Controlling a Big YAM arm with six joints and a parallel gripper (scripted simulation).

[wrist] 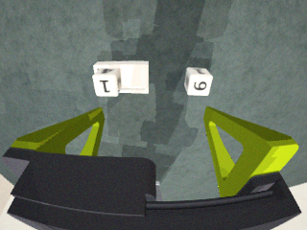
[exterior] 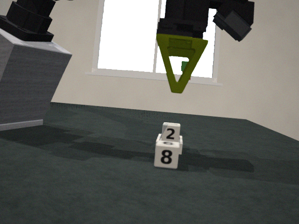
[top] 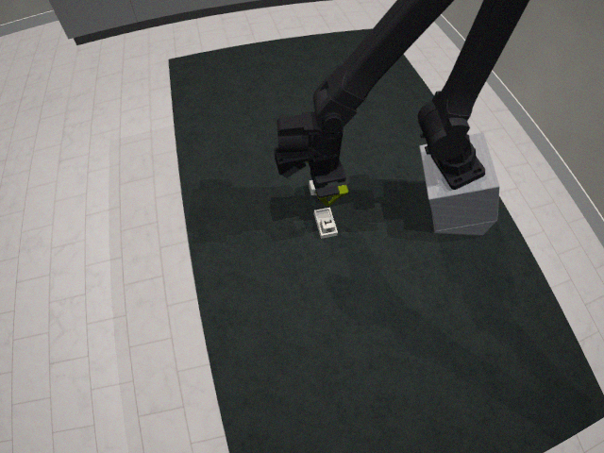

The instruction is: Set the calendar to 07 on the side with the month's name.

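Claw spread wide, gripping nothing, hanging above the mat. Below it, 1 cube sits in the tray; the loose cube stands well apart on the mat. Recommend centring squarely over the loose cube, fingers flanking 2 opposite faces before descending.

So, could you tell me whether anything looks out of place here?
Yes: one number cube lies on the mat, apart from the tray, which holds only the other cube.
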